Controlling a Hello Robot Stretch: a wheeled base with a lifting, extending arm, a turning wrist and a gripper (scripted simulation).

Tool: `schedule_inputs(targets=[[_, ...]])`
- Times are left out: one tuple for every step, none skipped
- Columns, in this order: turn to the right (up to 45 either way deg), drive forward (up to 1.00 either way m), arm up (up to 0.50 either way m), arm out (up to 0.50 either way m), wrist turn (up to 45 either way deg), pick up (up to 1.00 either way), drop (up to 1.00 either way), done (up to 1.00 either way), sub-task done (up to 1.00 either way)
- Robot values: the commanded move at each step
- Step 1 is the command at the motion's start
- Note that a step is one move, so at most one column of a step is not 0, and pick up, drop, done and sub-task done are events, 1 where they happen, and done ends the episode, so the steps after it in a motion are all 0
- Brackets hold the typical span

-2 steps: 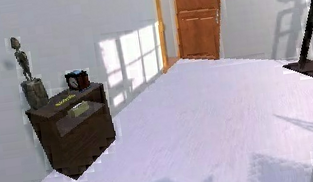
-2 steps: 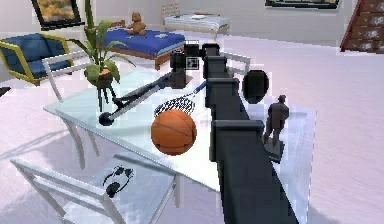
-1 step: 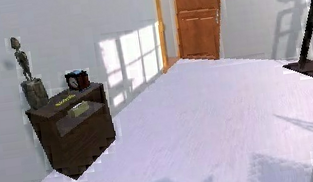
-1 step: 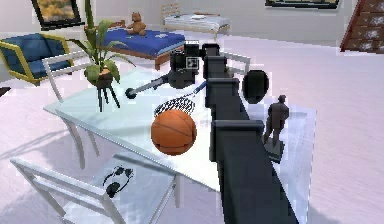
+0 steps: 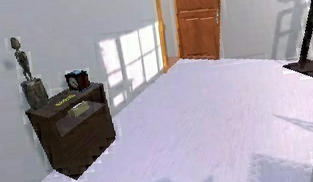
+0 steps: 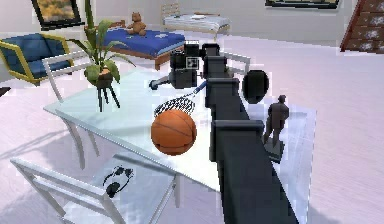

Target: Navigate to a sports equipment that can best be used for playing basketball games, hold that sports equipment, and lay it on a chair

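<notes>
the basketball [image 6: 173, 131] appears to rest on the near part of a glass table [image 6: 90, 118], just left of the dark arm [image 6: 245, 165]. it is an orange ball with dark seams curving across it. being round, it has no long axis and points no way that can be told.

the gripper [image 6: 170, 84] is farther out over the table, beyond the ball, with a white wire thing [image 6: 180, 103] between them. the tabletop and its things lie behind the fingers, so i cannot tell whether it holds anything or how wide it stands.

a potted plant [image 6: 100, 60] stands on the table's far left. right of the arm is a dark statuette [image 6: 277, 122], with a dark round thing [image 6: 255, 85] beyond it. a white chair [image 6: 60, 185] is drawn up at the near left, headphones [image 6: 118, 181] on its seat. far left is a blue armchair [image 6: 30, 52], and beyond the table a bed [image 6: 150, 40].

in the forward view a dark cabinet [image 5: 75, 140] stands at the left wall with a figurine [image 5: 24, 64] and a dark clock [image 5: 76, 80] on top. an orange door [image 5: 200, 18] is far off.
</notes>
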Motion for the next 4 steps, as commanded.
schedule_inputs(targets=[[0.0,0.0,-0.3,0.0,0.0,0.0,0.0,0.0,0.0],[0.0,0.0,0.0,0.0,0.0,1.0,0.0,0.0,0.0],[0.0,0.0,0.1,0.0,0.0,0.0,0.0,0.0,0.0],[0.0,0.0,0.2,0.0,0.0,0.0,0.0,0.0,0.0]])
